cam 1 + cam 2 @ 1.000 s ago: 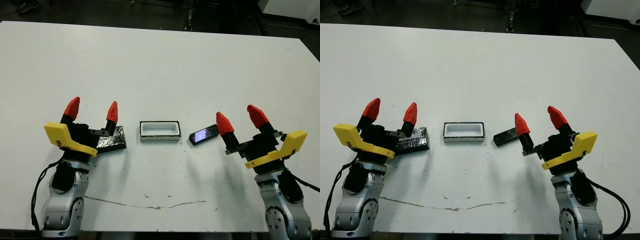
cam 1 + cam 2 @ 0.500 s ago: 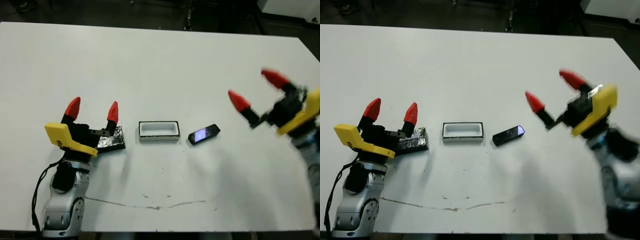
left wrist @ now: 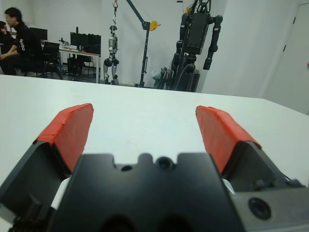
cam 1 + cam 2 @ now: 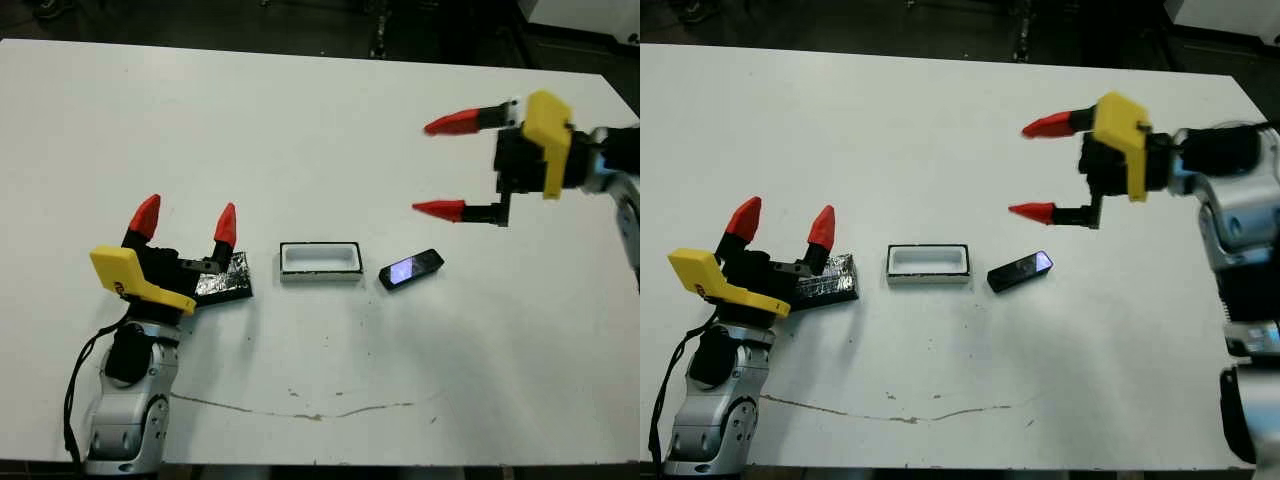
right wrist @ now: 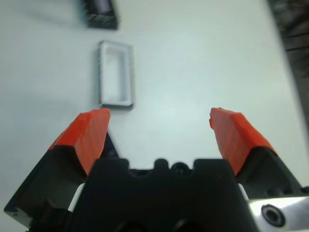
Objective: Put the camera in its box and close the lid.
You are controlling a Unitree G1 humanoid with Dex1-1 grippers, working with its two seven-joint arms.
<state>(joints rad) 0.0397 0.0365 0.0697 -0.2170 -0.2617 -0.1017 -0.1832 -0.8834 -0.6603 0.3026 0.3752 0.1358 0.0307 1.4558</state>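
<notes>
Your camera [image 4: 410,269] lies tilted on the white desk [image 4: 300,130], just right of the open box [image 4: 319,261], with bare desk all around and toward the far edge. The lid [image 4: 225,280] lies left of the box, partly under your left gripper [image 4: 186,217], fingers spread. Your right gripper [image 4: 447,167] hangs above the camera, fingers spread wide, empty. Beyond the desk you see a dark floor

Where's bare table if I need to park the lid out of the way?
The whole far half of the table is bare, as is the near strip in front of the box. It is crowded only along the row of lid, box and camera.
</notes>
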